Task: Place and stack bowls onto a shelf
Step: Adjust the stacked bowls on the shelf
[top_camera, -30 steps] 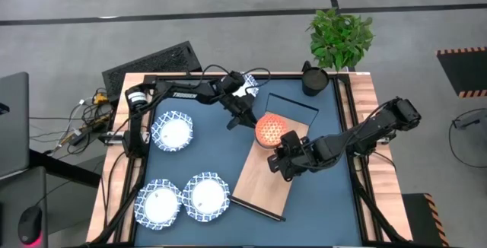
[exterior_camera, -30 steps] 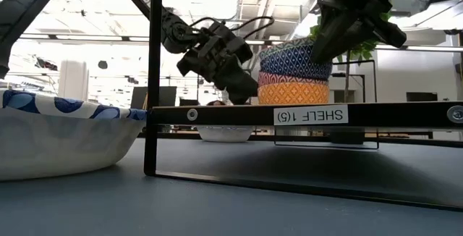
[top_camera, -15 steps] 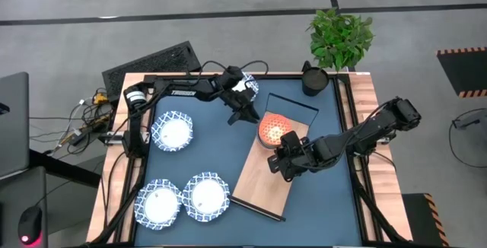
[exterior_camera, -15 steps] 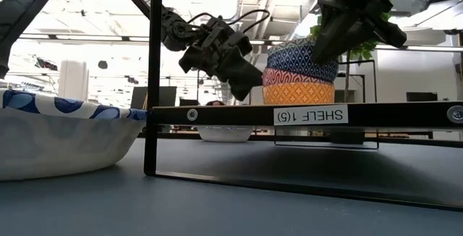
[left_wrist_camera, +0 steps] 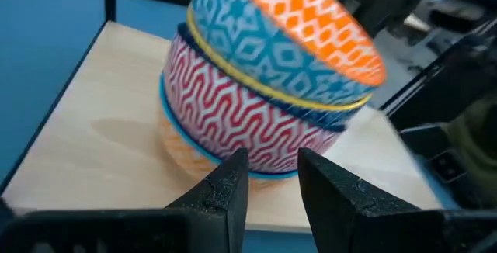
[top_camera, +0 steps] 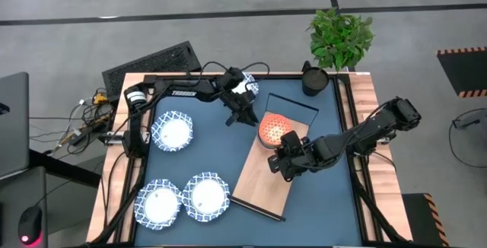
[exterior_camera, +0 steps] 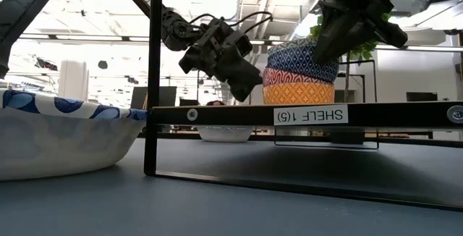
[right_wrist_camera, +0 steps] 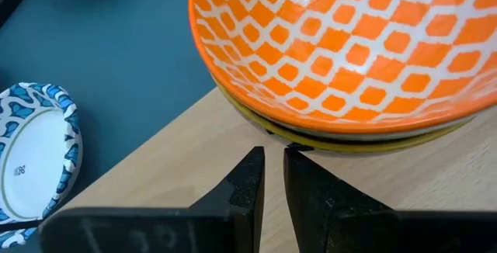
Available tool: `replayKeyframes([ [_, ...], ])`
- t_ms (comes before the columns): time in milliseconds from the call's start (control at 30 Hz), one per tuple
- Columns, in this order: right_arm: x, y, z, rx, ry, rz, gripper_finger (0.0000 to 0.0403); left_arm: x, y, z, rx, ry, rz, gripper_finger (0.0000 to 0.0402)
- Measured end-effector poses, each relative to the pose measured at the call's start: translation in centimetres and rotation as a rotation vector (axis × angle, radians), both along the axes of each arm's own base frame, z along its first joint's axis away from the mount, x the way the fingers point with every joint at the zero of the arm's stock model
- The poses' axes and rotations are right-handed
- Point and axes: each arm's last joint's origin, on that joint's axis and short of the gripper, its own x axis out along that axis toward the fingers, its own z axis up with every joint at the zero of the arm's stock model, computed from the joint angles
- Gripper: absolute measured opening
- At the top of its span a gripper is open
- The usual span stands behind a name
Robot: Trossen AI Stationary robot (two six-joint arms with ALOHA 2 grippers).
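- Left gripper (top_camera: 245, 117) hangs just beside the stack of small bowls (top_camera: 272, 128), on the side toward the table's back-left; its fingers (left_wrist_camera: 229, 191) stand a little apart with nothing between them, their tips close to the red-and-white bowl (left_wrist_camera: 233, 109) but apart from it in the left wrist view
- Right gripper (top_camera: 281, 147) sits over the shelf (top_camera: 266, 179) on the stack's other side; its fingers (right_wrist_camera: 247, 179) are nearly together, a narrow gap showing, and hold nothing
- Stack stands on the shelf's far end, near the dark pot (top_camera: 313, 79); from the low view an orange bowl (exterior_camera: 298, 93) is at the bottom and a blue patterned bowl (exterior_camera: 300, 56) on top, tilted, with the red-and-white one between; the top bowl's inside is orange lattice
- Three wide white bowls with blue rims lie on the blue table (top_camera: 221, 153) left of the shelf: one (top_camera: 172, 131) alone, two (top_camera: 157, 203) (top_camera: 206, 196) side by side at the front; a fourth bowl (top_camera: 245, 85) shows behind the left arm
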Motion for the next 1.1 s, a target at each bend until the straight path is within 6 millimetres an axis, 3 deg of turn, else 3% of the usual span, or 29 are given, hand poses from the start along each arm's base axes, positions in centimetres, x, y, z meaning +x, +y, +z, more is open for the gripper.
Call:
replayKeyframes([
  [267,0.0,0.0,0.0,0.01,0.0,-0.003,0.0079,1.1,-2.2,-0.3,0.117,-0.021,-0.015,0.0098],
  [767,0.4,-0.9,-0.2,0.019,0.036,0.02,0.0079,1.2,-2.7,-0.5,0.146,-0.011,0.006,0.0098],
  [1100,-2.5,0.6,3.7,-0.006,-0.146,0.002,0.0079,1.2,-2.8,-0.5,0.144,-0.008,0.004,0.0098],
])
